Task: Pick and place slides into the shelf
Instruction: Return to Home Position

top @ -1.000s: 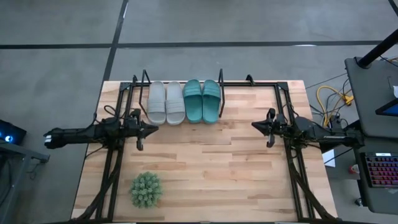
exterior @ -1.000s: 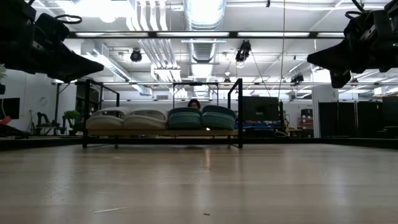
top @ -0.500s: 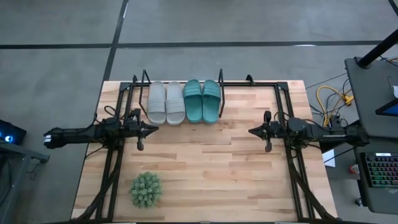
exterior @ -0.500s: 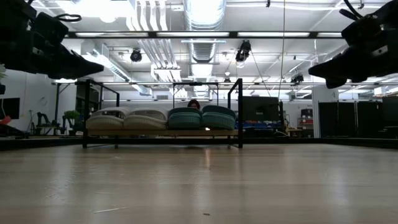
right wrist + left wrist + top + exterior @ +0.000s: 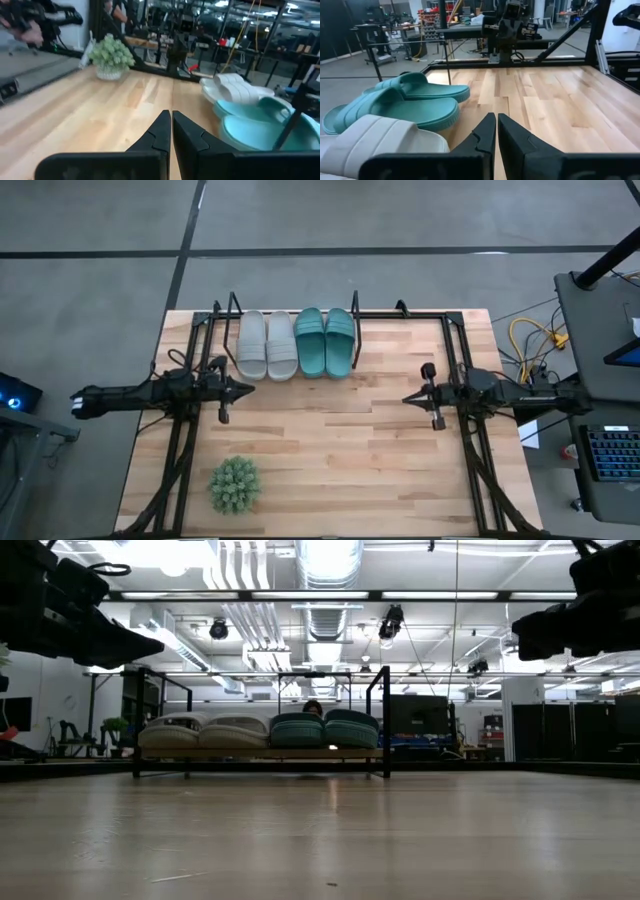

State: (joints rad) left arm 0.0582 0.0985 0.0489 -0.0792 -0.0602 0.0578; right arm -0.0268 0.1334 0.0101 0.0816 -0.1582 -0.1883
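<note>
Two light grey slides (image 5: pixel 267 345) and two teal-green slides (image 5: pixel 326 341) lie side by side, soles down, in the black wire shelf (image 5: pixel 233 305) at the table's far edge. In the low view the grey slides (image 5: pixel 205 730) and the teal slides (image 5: pixel 325 728) sit in one row on the shelf's board. My left gripper (image 5: pixel 250 389) hovers at the table's left side, shut and empty, pointing level toward the right. My right gripper (image 5: pixel 406 396) hovers at the right side, shut and empty, pointing level toward the left. The shut fingertips show in the left wrist view (image 5: pixel 496 117) and the right wrist view (image 5: pixel 170 114).
A small spiky green plant (image 5: pixel 235 484) stands near the table's near left corner. Black frame rails (image 5: pixel 462 350) run along the left and right sides. Bare wood (image 5: pixel 330 440) lies between the two grippers and toward the near edge.
My right gripper has rolled about the line it points along and stays shut at the table's right side. The slides have kept still in the shelf.
</note>
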